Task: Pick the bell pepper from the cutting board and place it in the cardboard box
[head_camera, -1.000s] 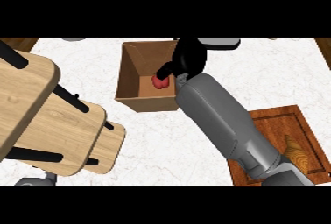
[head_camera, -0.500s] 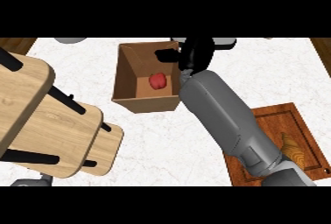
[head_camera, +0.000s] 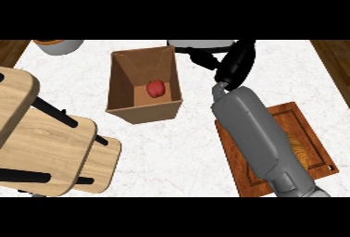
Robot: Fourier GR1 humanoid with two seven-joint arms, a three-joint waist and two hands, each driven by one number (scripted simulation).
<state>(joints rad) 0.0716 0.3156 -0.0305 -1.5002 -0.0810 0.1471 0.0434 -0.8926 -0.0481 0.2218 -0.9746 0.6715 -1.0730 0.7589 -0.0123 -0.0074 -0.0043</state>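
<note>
From the head view you've got the right hand (head_camera: 232, 65) to the right of the cardboard box (head_camera: 140, 111), fingers spread and holding nothing, red bell pepper (head_camera: 156, 88) sitting inside the box, cutting board (head_camera: 308, 143) under the forearm, white marble counter (head_camera: 178, 152), tiered wooden shelf (head_camera: 48, 148) at left.

marble counter (head_camera: 178, 148) (white), cardboard box (head_camera: 130, 109), cutting board (head_camera: 308, 148)

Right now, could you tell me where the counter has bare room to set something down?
Bare marble lies between the cardboard box and the cutting board, and in front of the box. The far edge by the robot hand is crowded.
</note>
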